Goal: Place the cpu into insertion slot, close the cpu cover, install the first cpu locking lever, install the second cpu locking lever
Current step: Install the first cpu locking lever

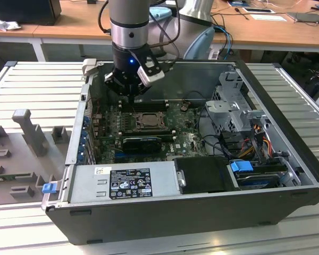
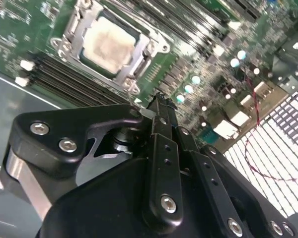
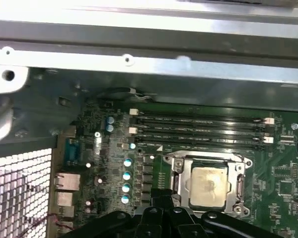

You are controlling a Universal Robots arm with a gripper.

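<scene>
Arm is hanging almost plumb into the open computer case (image 1: 202, 212), which is sitting on the slatted metal counter (image 1: 32, 85). Wrist is pointing down.

End effector (image 1: 131, 95) is hovering above the green board (image 3: 283, 183), over the long black memory slots (image 3: 198, 129), apart from them as far as the exterior view lets me judge. In the second wrist view the end effector (image 2: 158, 101) is showing its tips drawn together. A thin silvery sliver is showing beside them, too small to name. I am seeing nothing else gripped.

The cpu (image 3: 207, 186) is already sitting flat in the insertion slot (image 1: 134, 121), pale face up. The cpu cover (image 3: 241, 183) is lying down around it, the chip showing through the window. I cannot tell whether either locking lever is latched.

Key relation: in the exterior view the slot is lying just beyond the memory slots from the end effector, nearer the camera and slightly toward the exterior view's right, and lower. The chip is square, so there is no long axis to line up. The memory slots are running parallel to the socket's near edge. I am judging the placing and the cover-closing as done.
</scene>
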